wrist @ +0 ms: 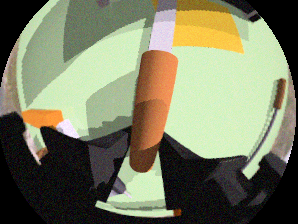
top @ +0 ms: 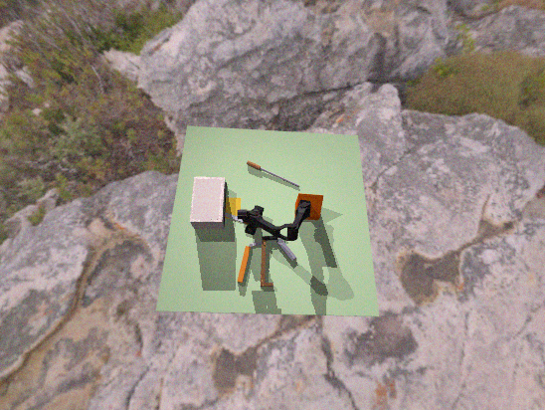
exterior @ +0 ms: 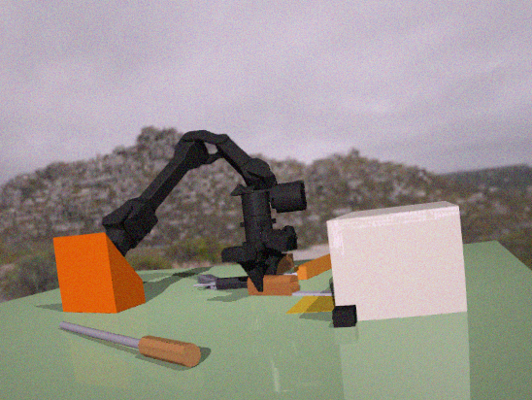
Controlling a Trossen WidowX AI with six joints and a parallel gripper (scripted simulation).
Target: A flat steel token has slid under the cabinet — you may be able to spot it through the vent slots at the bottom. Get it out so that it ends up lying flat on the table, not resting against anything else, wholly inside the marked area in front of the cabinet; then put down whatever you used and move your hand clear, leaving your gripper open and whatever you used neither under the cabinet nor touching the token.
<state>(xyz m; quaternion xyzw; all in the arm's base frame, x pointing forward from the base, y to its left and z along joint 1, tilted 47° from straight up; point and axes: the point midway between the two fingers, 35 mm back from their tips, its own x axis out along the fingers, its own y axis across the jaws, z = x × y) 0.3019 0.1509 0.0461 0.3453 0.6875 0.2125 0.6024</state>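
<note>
My gripper (top: 241,216) (exterior: 262,285) (wrist: 147,131) is shut on the brown handle (exterior: 283,285) (wrist: 156,82) of a flat-bladed tool, held low over the table. Its pale blade (exterior: 313,293) (wrist: 163,35) points at the white cabinet (top: 208,199) (exterior: 398,262) and its far end is hidden at the cabinet's front. The yellow marked area (top: 236,204) (exterior: 311,305) (wrist: 207,37) lies in front of the cabinet, beside the blade. I cannot make out the steel token in any view.
A rod with a brown handle (top: 254,165) (exterior: 170,350) (wrist: 281,92) lies off to one side. On the other side lie an orange-handled tool (top: 244,265) (exterior: 315,266) (wrist: 42,118), a brown L-shaped bar (top: 264,264) and a grey tool (top: 286,252). An orange block (exterior: 84,274) stands by the arm's base.
</note>
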